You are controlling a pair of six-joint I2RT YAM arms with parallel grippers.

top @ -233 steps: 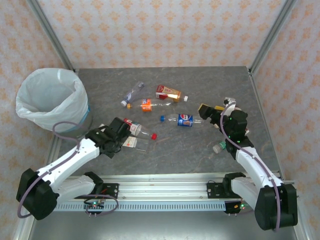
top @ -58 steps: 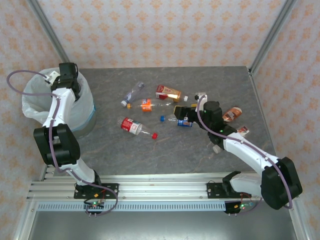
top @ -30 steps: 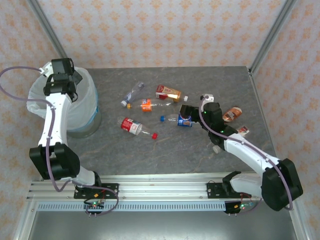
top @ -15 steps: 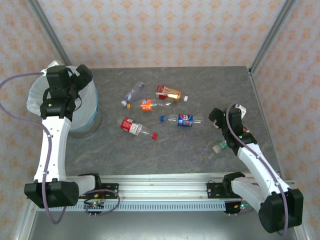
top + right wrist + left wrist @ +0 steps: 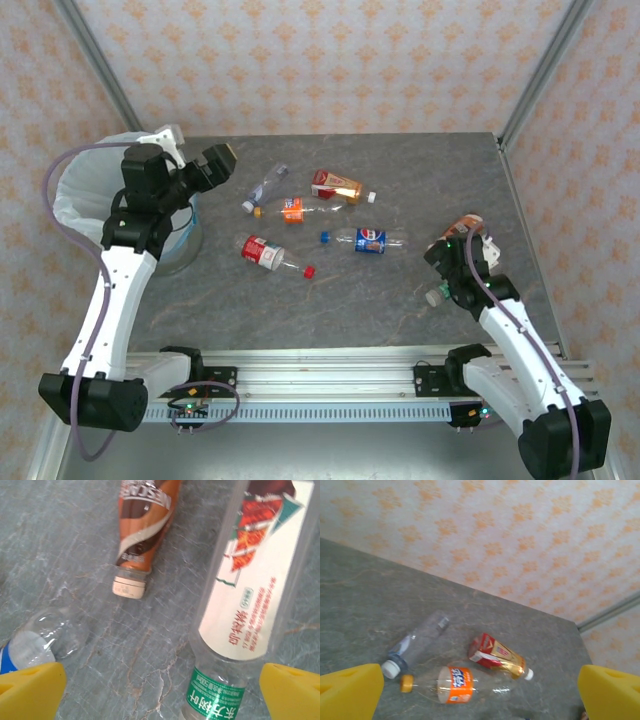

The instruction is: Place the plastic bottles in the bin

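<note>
White bag [image 5: 72, 192] lines bin [image 5: 179, 243]; L gripper [image 5: 214, 161] open beside it.

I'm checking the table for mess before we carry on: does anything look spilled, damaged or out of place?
No spill visible. The orange-labelled bottle and the red-and-gold bottle are lying on their sides. A blue cap sits just off the end of the blue-labelled bottle; whether it is loose or attached is unclear.
</note>
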